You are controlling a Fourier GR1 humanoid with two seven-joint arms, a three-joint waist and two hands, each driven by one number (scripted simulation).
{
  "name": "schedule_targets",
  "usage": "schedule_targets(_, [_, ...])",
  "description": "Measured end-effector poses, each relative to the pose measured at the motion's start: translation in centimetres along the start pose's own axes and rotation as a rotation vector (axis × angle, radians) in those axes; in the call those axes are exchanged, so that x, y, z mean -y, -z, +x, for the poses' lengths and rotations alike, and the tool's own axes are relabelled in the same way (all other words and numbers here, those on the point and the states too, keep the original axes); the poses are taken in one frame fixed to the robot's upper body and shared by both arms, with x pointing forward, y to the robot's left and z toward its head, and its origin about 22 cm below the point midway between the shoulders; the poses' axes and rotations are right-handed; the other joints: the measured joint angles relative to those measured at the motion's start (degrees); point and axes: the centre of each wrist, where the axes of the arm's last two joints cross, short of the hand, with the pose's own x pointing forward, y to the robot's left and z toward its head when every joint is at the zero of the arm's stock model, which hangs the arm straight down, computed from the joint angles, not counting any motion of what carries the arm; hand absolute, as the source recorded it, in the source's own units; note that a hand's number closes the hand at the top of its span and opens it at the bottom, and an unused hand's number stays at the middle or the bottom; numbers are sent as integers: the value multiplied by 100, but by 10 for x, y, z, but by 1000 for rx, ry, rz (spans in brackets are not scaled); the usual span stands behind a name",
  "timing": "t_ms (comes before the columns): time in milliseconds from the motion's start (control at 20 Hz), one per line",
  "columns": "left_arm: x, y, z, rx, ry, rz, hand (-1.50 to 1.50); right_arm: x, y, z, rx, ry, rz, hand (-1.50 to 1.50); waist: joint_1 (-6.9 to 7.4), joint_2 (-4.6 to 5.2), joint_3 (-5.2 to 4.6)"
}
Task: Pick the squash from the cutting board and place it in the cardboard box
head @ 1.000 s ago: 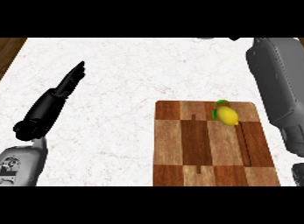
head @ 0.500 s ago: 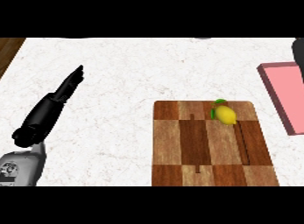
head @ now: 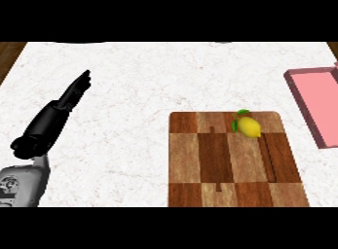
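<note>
White marble counter (head: 150, 78): small yellow squash (head: 251, 127) sits untouched at far end of brown checkered wooden cutting board (head: 229, 165). Left hand (head: 65, 102) straight-fingered, holding nothing. Pick not begun; pink-looking box (head: 321, 104) right.

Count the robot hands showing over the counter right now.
1: the black left hand, fingers straight, over the white marble counter at the view's left. The right hand just shows at the upper right edge, off the counter.

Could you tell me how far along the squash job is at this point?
Nothing looks done yet: the squash lies on the cutting board, near its far edge. Nothing is in the left hand; it rests open over the counter, and the right hand just shows at the upper right edge. Picking it up and placing it in the pink box remain.
</note>
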Motion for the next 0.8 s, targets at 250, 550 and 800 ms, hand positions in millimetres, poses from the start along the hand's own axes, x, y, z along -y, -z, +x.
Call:
schedule_targets(250, [1,-3,-7,-1,0,-6,0,-5,15,-39,-31,-38,161,150,31,12,1])
schedule_targets(550, [3,-4,-4,-1,1,-12,0,-15,23,-75,-45,-67,349,-150,43,5,3])
schedule_targets(800, [0,-5,-5,-8,0,0,0,-15,25,-85,78,26,386,-150,17,-9,4])
